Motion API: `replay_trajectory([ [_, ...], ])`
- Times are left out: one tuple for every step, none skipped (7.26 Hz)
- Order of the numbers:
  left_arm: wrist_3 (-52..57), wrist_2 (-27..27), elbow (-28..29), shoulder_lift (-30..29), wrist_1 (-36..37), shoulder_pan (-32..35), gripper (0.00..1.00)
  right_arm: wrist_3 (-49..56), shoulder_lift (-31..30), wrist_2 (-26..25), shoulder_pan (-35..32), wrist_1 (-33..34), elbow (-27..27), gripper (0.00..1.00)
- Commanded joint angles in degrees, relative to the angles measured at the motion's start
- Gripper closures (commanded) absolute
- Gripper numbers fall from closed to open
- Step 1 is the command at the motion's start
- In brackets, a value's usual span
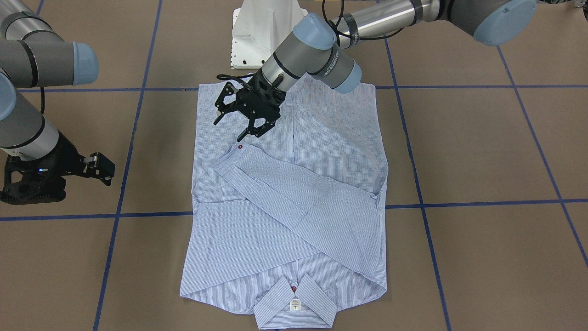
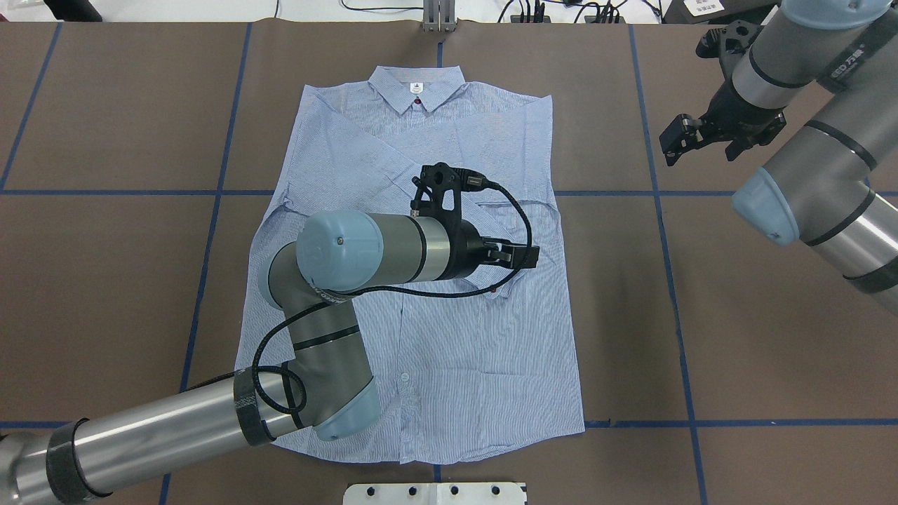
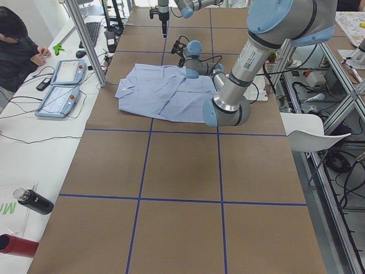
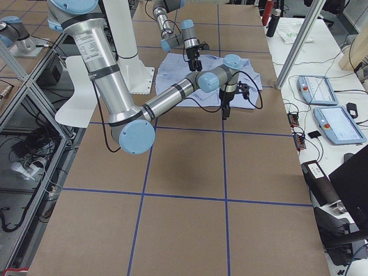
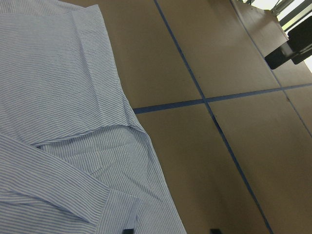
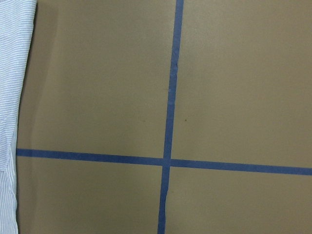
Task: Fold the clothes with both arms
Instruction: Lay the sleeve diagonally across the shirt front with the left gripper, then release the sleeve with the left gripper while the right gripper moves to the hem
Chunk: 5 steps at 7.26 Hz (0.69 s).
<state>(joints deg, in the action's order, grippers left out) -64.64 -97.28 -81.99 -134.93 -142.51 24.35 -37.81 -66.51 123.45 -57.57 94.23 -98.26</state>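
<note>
**Shirt, striped, laid flat; both end effectors released**

Item: one light blue-and-white striped shirt (image 1: 330, 138). It is spread front-up on the brown tabletop (image 1: 482, 147), which is marked with a grid of blue tape lines. The collar (image 1: 317, 305) lies on the far side from the robot, with a small white neck label (image 1: 295, 304) showing inside it. The hem lies nearest the white pedestal (image 1: 262, 32).

Condition: the sleeve (image 1: 303, 202) from the robot's left shoulder side is folded diagonally across the chest. Its cuff (image 1: 232, 158), bearing a red button (image 1: 240, 146), rests on the shirt front.

Left end effector (image 1: 228, 131): poised over the shirt body, just beside the cuff on the hem side. Its fingers are spread apart and hold nothing. The left arm (image 2: 210, 414) reaches across the lower part of the garment.

Right end effector (image 2: 701, 151): off the cloth, out past the shirt's edge on the robot's right, over bare tabletop. In the overhead view its fingers appear parted, with nothing between them. The right wrist view shows only tape lines and a strip of the shirt's edge.
</note>
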Motion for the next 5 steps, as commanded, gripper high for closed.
replay_trajectory([
  [-0.2, -0.2, -0.2, 0.5, 1.4, 0.3, 0.0, -0.1, -0.8, 1.6, 0.1, -1.3, -1.7, 0.0],
  [-1.9, -0.2, -0.4, 0.5, 4.1, 1.1, 0.0, -3.8, -3.1, 1.6, 0.5, -5.7, -3.4, 0.0],
  [-3.4, -0.4, -1.1, 0.5, 7.4, 2.2, 0.0, -10.1, -5.2, 1.7, 2.9, -13.5, -4.3, 0.0],
  [-3.4, -0.4, -3.0, 1.8, 10.3, 3.5, 0.0, -16.9, -6.7, 1.7, 5.6, -19.2, -4.5, 0.0],
  [-3.1, -0.5, -7.1, 6.8, 11.0, 4.5, 0.0, -20.4, -6.8, 1.5, 8.4, -20.7, -5.6, 0.0],
])
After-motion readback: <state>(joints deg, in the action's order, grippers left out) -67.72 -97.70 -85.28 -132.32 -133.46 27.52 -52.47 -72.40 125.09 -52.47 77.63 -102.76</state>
